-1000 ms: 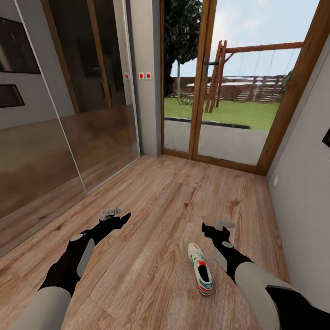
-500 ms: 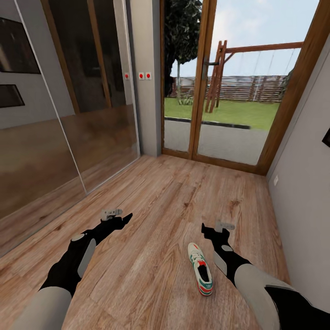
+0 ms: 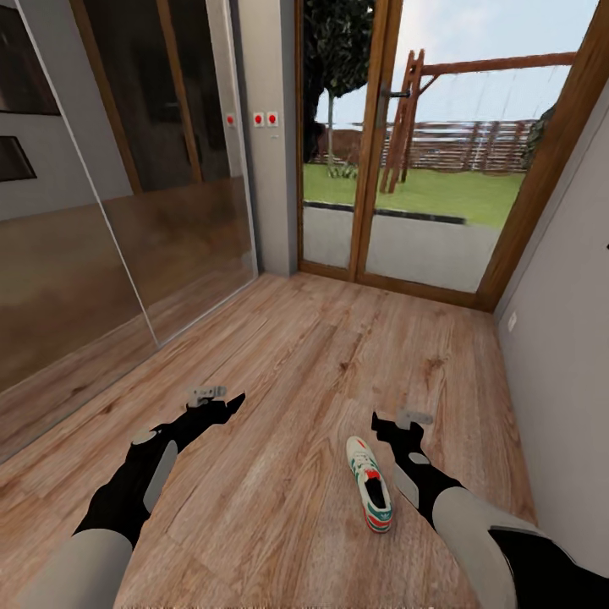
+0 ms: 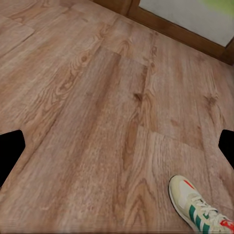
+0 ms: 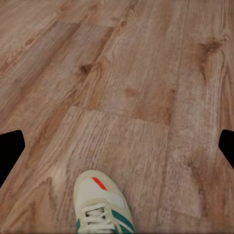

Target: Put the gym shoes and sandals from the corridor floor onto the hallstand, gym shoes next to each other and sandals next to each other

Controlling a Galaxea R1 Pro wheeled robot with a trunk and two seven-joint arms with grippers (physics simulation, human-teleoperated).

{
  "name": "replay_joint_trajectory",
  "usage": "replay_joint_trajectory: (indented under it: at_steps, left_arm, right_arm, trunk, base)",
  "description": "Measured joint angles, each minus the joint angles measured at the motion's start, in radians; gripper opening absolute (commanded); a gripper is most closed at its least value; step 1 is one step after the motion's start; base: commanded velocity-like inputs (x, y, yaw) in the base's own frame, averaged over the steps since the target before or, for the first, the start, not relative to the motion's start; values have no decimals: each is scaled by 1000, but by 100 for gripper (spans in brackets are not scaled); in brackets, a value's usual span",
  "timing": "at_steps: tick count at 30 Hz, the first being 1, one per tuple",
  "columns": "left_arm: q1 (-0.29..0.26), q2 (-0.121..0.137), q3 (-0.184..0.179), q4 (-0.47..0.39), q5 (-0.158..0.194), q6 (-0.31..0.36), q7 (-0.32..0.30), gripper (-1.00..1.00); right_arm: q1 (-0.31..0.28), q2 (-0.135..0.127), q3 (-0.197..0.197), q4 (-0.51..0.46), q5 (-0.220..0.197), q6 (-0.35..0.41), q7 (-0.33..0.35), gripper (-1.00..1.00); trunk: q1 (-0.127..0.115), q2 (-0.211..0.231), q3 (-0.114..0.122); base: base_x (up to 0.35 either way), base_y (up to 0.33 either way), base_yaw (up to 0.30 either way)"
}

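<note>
1. Head view: the left gripper point(image 3: 206, 392) and right gripper point(image 3: 414, 416) hover over the corridor floor point(image 3: 296, 364), touching nothing; their small black fingers seem spread, though they are too small to be sure. One gym shoe point(image 3: 370, 484) lies on the floor just beside the right arm.
2. Left wrist view: jaws spread wide, empty; the gym shoe point(image 4: 200, 209) is cut off at the frame's corner.
3. Right wrist view: jaws wide, empty; only the shoe's toe point(image 5: 101, 202) shows.

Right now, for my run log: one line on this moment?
left gripper: empty | right gripper: empty | sneaker: on wood floor, beside right arm
</note>
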Motion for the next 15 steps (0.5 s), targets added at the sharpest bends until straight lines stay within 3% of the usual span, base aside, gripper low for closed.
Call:
replay_joint_trajectory:
  at_steps: [15]
  left_arm:
    - [0,-1,0,0,0,0,0,100]
  right_arm:
    - [0,0,-1,-1,0,0,0,100]
  trunk:
    - [7,-4,-82]
  base:
    - [0,0,24]
